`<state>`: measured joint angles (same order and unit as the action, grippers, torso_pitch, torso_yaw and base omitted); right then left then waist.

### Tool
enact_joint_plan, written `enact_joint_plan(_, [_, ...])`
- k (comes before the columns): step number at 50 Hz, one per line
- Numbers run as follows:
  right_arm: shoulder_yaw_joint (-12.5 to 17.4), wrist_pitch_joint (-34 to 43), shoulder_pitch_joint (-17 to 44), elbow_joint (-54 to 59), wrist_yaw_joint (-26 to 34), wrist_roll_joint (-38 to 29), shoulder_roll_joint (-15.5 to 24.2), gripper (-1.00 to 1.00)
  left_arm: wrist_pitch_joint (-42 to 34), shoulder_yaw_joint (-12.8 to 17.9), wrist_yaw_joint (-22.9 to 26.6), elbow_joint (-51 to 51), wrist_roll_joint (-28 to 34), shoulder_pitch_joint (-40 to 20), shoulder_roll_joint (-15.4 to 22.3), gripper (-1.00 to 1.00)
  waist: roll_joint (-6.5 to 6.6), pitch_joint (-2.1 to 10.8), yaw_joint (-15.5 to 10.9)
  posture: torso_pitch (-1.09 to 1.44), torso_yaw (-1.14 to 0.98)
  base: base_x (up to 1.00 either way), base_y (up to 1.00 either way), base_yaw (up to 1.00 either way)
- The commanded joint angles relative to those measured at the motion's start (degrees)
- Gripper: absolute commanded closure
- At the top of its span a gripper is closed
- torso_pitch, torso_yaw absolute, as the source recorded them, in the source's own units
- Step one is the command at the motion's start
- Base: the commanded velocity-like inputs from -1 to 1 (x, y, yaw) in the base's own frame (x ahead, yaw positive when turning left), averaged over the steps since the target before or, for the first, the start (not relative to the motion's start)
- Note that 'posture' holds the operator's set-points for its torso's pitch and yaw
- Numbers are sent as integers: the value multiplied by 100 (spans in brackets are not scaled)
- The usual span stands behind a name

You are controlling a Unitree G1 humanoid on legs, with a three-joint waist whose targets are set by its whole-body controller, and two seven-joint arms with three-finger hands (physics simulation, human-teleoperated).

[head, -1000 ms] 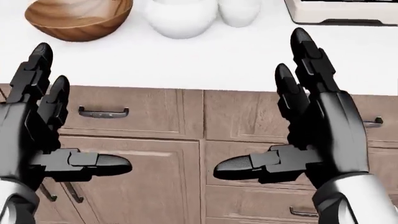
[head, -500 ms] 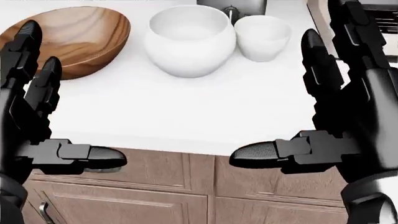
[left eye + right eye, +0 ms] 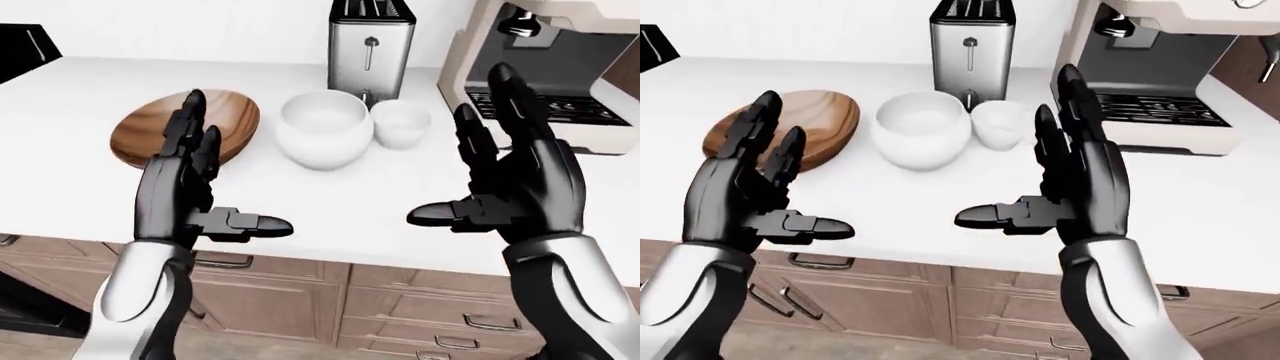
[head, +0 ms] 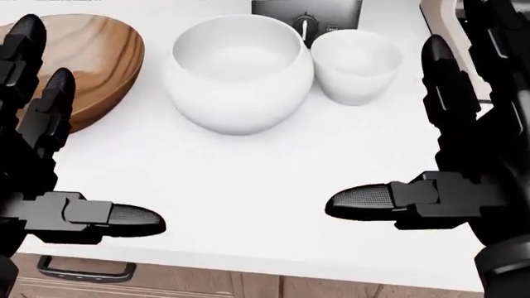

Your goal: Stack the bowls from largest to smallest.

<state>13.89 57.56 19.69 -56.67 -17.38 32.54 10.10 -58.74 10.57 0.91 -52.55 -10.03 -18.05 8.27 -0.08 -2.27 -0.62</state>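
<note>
- Three bowls stand in a row on the white countertop [image 3: 330, 202], toward its far edge: one wooden bowl [image 3: 180, 133] at the left end, one large white bowl [image 3: 323, 136] in the middle, one small white bowl [image 3: 400, 122] at the right end.
- The wooden bowl is the widest and shallowest; it sits tilted, and a narrow strip of counter separates it from the large white bowl.
- The two white bowls stand upright, just beside each other; whether they touch cannot be told. None of the three is stacked.
- One steel toaster [image 3: 371, 52] stands beyond the white bowls, nearer the far edge.
- One cream coffee machine [image 3: 545, 75] sits toward the far right corner.
- The left hand [image 3: 185, 191] hovers over the near edge of the counter, its three fingers spread wide, thumb pointing inward, holding nothing.
- The right hand [image 3: 515, 184] hovers likewise over the near edge on the right, three fingers fully spread, thumb pointing toward the left hand, holding nothing.
- Both hands are apart from every bowl.
- Brown wooden cabinet drawers [image 3: 400, 300] with metal handles run below the near edge.
</note>
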Motion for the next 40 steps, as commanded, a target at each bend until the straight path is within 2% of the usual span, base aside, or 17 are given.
enact_joint_plan(1, [-16,-128,149,-142,-36,86,44,-100,127,64,-47,-195,-24,-165,57,-100,-29,132,-10,0,0,0,0,0])
enact_joint_plan(2, [-11,-129,147,-139,-53,122,38,-100,143,65,-51,-177,-33,-171,65,-100,-16,295,13,0,0,17,0,0])
enact_joint_plan(4, [-51,-181,101,-123,-49,112,43,-100,159,57,-59,-168,-39,-164,74,-100,52,43,44,0,0,29,0,0])
enact_joint_plan(8, [-52,-185,107,-162,-73,137,62,-100,170,59,-65,-170,-53,-156,88,-100,231,-33,42,0,0,33,0,0])
enact_joint_plan(11, [-52,-232,116,-152,-74,151,87,-100,187,48,-61,-154,-60,-157,103,-100,111,-14,29,0,0,16,0,0])
enact_joint_plan(12, [-72,-289,78,-124,-43,117,88,-100,287,-24,-59,-127,26,-107,139,-100,21,125,26,0,0,0,0,0])
enact_joint_plan(13, [-97,-349,42,-81,-4,66,88,-100,289,-39,-39,-138,37,-93,120,-100,-76,135,45,0,0,0,0,0])
enact_joint_plan(14, [-115,-367,19,-58,23,29,83,-100,269,-41,-24,-156,47,-100,113,-100,-22,141,12,0,0,0,0,0])
enact_joint_plan(16, [-71,-273,62,-115,3,64,79,-100,211,-47,-13,-200,89,-148,136,-100,-40,189,24,0,0,0,0,0])
enact_joint_plan(20, [-56,-289,105,-50,35,26,124,-100,-33,11,-18,-371,120,-329,177,-100,-40,166,30,0,0,0,0,0])
enact_joint_plan(24, [154,-85,240,-159,-69,257,199,-100,-341,25,-52,-526,75,-561,225,-100,-43,159,39,0,0,0,0,0])
enact_joint_plan(26, [273,16,294,-229,-165,437,255,-100,-423,-96,-93,-544,136,-668,241,-100,-48,155,35,0,0,0,0,0])
enact_joint_plan(27, [321,24,301,-235,-201,512,300,-100,-203,-319,-117,-382,377,-690,388,-100,-52,155,31,0,0,0,0,0])
enact_joint_plan(31, [482,-9,297,-193,-311,753,484,-100,-475,-593,-58,-171,782,-1325,375,-100,-85,138,10,0,0,0,0,0])
enact_joint_plan(34, [544,-77,256,-167,-370,884,592,-100,-319,-985,38,186,1211,-1514,313,-100,-120,108,5,0,0,0,0,0])
enact_joint_plan(38, [613,-180,150,-43,-416,822,728,-100,-489,-1438,411,583,1874,-2158,216,-100,-160,80,-14,0,0,0,0,0])
enact_joint_plan(40, [776,-97,140,-77,-494,973,764,-100,-499,-1646,632,881,2268,-2501,125,-100,-190,68,-30,0,0,0,0,0])
